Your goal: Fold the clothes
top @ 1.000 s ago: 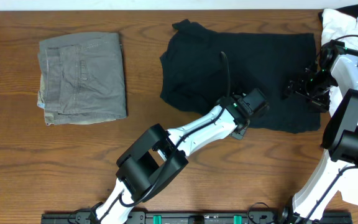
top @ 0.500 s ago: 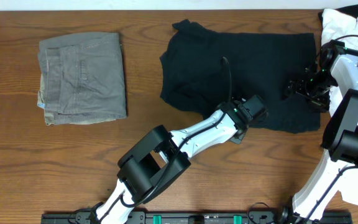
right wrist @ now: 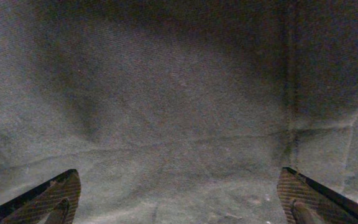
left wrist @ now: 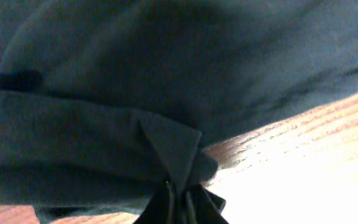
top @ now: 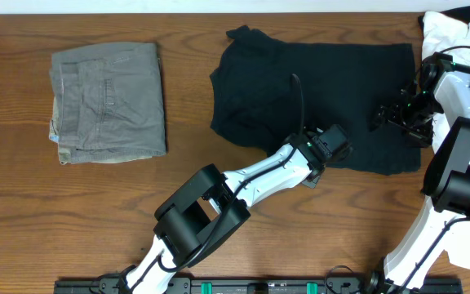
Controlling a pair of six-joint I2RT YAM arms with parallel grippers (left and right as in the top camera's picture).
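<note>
The black T-shirt (top: 317,90) lies spread wide on the table (top: 72,212), right of centre toward the far edge, so most of the folding looks undone. The left gripper (left wrist: 178,193) is clamped on its near hem. The right gripper (right wrist: 179,199) hangs wide open over the shirt's right edge, holding nothing

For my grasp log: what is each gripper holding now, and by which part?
The left gripper pinches the black T-shirt at a fold of its near edge. The right gripper is open, holding nothing.
</note>
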